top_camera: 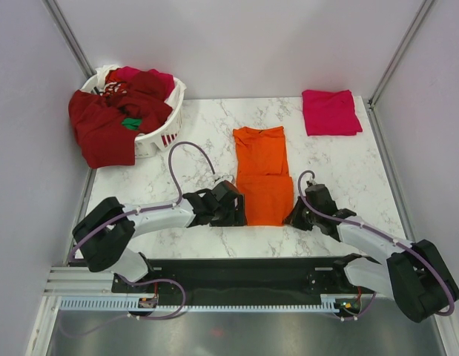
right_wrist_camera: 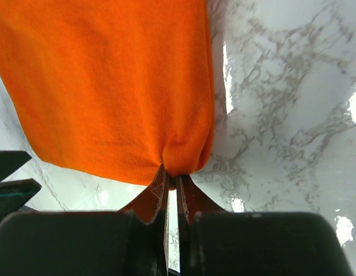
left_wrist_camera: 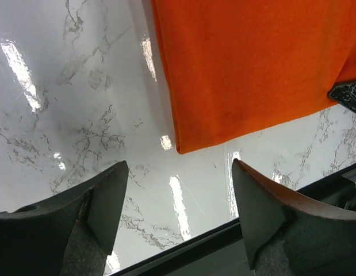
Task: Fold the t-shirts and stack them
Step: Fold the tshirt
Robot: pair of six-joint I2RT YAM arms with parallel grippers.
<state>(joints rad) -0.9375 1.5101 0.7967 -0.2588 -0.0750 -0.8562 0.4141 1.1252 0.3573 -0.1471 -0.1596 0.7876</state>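
Orange t-shirt (top_camera: 262, 174): lies flat on the marble table (top_camera: 192, 159), folded into a narrow strip. Collar is at the far end, hem at the end nearest the arm bases.
Right gripper (right_wrist_camera: 172, 179): jaws closed tight on the orange t-shirt's near right hem corner. The cloth bunches into a small pucker at the pinch, and the rest of the hem lies flat.
Left gripper (left_wrist_camera: 179, 172): jaws spread wide with nothing between them. It sits low over bare marble just off the orange t-shirt's near left corner, with no contact with the cloth.
Magenta t-shirt (top_camera: 331, 112): folded to a rough square, flat on the table. It is beyond and to the right of the orange t-shirt's collar, well apart from it.
White slotted basket (top_camera: 168, 127): beyond and to the left of the orange t-shirt's collar, well apart.
Dark red t-shirts (top_camera: 103, 130): heaped in the basket. One spills over the rim on the side away from the orange t-shirt.
Crimson cloth (top_camera: 144, 74): at the far end of the heap.
Green cloth (top_camera: 131, 123): small patch in the heap, garment type cannot be told.
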